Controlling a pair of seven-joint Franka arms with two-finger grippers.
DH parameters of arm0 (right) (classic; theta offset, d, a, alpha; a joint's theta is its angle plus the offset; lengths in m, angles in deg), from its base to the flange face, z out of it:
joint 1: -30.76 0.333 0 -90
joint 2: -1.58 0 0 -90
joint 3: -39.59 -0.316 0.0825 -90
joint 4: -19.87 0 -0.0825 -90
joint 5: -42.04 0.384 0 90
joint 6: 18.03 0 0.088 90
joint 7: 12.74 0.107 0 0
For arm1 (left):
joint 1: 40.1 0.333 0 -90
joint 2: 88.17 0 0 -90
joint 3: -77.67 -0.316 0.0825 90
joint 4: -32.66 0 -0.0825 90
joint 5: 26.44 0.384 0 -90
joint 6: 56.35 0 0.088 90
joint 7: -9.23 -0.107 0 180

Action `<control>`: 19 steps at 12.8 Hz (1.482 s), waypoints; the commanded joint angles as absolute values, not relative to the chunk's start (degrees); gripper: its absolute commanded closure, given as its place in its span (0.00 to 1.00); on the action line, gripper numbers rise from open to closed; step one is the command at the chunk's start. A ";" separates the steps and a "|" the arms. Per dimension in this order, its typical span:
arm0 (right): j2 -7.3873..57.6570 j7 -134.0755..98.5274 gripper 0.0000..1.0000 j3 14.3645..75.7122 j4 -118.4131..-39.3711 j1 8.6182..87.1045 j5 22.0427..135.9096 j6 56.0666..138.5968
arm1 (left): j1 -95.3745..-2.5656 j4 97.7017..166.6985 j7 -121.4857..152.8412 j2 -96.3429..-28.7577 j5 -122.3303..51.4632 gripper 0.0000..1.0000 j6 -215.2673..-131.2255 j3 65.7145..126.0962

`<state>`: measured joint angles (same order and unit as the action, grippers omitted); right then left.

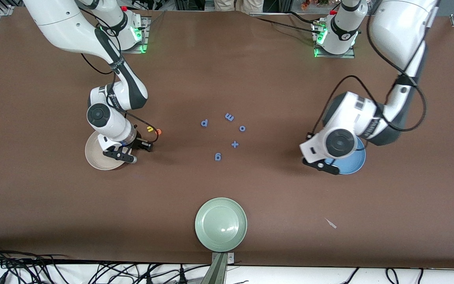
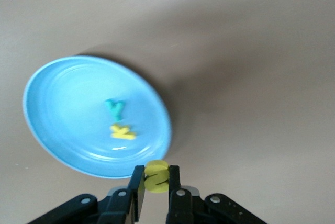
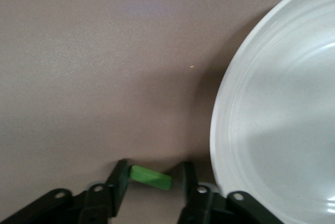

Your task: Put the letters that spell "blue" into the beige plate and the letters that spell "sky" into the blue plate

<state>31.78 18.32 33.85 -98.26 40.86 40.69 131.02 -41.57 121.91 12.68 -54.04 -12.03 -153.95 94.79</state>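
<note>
In the left wrist view the blue plate (image 2: 63, 103) holds the teal y (image 2: 115, 109) and the yellow k (image 2: 123, 132). My left gripper (image 2: 156, 174) is shut on the yellow s (image 2: 156, 169), just off the plate's rim. The right wrist view shows my right gripper (image 3: 154, 170) beside the beige plate (image 3: 277, 130). Its jaws stand open around the green l (image 3: 151, 177), which touches one finger and leaves a small gap to the other. The yellow u (image 1: 150, 129) and orange e (image 1: 159, 131) lie on the table near the right arm's hand.
Several blue foam pieces lie mid-table: a p (image 1: 204, 123), m (image 1: 229, 117), o (image 1: 242, 128), plus sign (image 1: 235, 144) and g (image 1: 218, 157). A pale green plate (image 1: 221, 230) sits near the front edge. A small white scrap (image 1: 330, 223) lies nearby.
</note>
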 commanded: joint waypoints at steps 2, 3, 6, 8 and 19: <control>31.91 18.46 0.58 33.52 -98.87 40.87 41.43 131.92 | -38.08 124.51 10.28 -54.25 -12.38 0.00 -153.82 95.16; 31.91 18.46 0.61 33.61 -98.87 40.87 41.43 131.92 | -38.07 124.34 10.28 -54.68 -12.55 0.00 -153.56 95.42; 31.64 18.20 0.62 33.61 -98.79 40.87 41.43 131.57 | -38.51 122.84 10.54 -58.10 -13.17 0.00 -151.71 95.86; 31.29 17.93 0.64 33.61 -98.79 40.87 41.43 131.39 | -38.78 121.53 10.81 -61.35 -13.26 0.00 -151.71 95.86; 26.99 12.85 0.64 35.45 -92.11 40.52 41.43 116.63 | -35.08 112.64 12.13 -79.81 -19.76 0.00 -142.57 91.14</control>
<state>28.03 16.48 34.14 -92.48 40.85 40.69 118.70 -34.97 113.37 11.49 -77.95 -17.94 -143.64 94.12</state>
